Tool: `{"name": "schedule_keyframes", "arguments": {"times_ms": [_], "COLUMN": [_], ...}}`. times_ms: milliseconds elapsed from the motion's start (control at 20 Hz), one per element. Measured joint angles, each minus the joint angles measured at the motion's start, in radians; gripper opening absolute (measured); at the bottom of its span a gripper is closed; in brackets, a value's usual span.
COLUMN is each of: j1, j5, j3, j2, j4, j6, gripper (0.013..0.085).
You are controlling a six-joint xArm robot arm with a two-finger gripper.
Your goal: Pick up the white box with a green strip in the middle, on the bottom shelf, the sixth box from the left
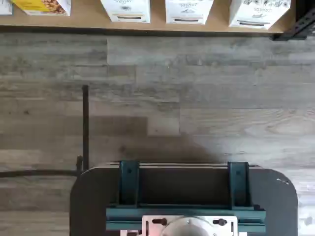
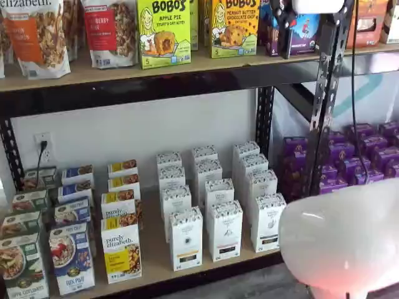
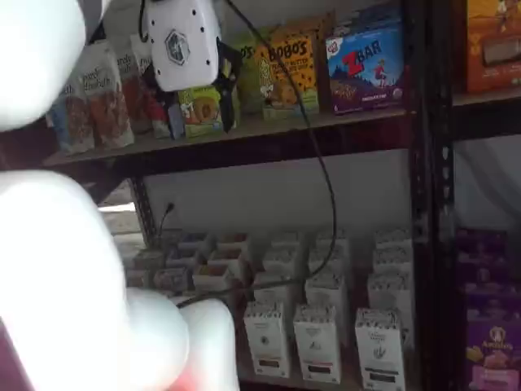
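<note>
Three columns of tall narrow white cartons stand on the bottom shelf [image 2: 156,265], a light tan wooden board with a black metal front rail. The white box with a green strip [image 2: 268,222] heads the column nearest the black perforated upright [image 2: 324,93]. It is upright, with its long axis vertical and its front face outward. The strip colour is too small to confirm at this range.

The pincer [image 3: 226,85], a white body with black fingers, hangs well above at the level of the upper shelf and well apart from the carton. Its jaws stand wide and hold nothing. The carton lies below and deeper in from it, so a descent and a forward reach are judged necessary.

The carton is smooth printed card with flat sides and square edges. Neighbouring cartons stand close beside and behind it, so finger clearance looks tight.
</note>
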Motion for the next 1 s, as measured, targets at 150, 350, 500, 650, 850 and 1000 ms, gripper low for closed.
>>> {"name": "schedule_keyframes", "arguments": {"times_ms": [150, 350, 500, 650, 850, 1000], "j1": [0.053, 0.048, 0.046, 0.022, -0.034, -0.072], "j5": [-0.028, -0.040, -0.061, -0.100, -0.162, -0.282], "j3": [0.015, 0.024, 0.044, 0.082, 0.154, 0.274], "j2": [-0.015, -0.016, -0.021, -0.027, -0.032, -0.057], "j4": [-0.060, -0.067, -0.082, -0.084, -0.058, -0.040], "j6": [0.029, 0.023, 0.016, -0.005, -0.050, -0.082], "gripper": [0.0850, 0.0850, 0.0850, 0.0850, 0.0850, 0.0850]}}
